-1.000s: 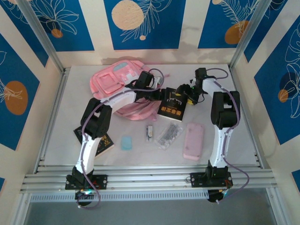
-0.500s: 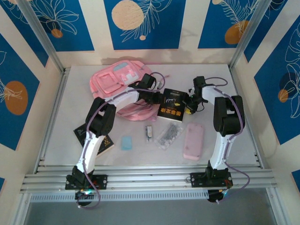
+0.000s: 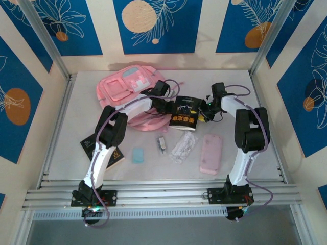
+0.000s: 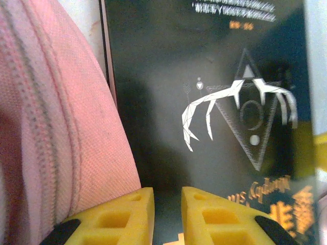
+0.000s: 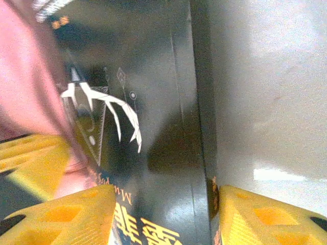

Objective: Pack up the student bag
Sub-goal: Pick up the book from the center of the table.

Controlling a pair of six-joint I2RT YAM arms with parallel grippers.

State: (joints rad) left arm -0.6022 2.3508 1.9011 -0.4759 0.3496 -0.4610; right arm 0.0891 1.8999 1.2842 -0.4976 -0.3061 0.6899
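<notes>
Evidently we're early: left gripper (image 4: 167, 199) narrowed, right gripper (image 5: 166, 196) half open, both flanking the black book (image 3: 185, 113) outside the student bag (image 3: 125, 87), hold uncertain.

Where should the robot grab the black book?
The black book lies with its left side against the student bag. Probably best to pinch its thin right edge, coming from the right, where bare table leaves room.

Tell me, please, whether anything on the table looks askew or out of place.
The black book lies crooked to the table edges, its left edge pressed against the student bag. A second black book sits partly covered by the left arm. Nothing looks spilled or damaged.
</notes>
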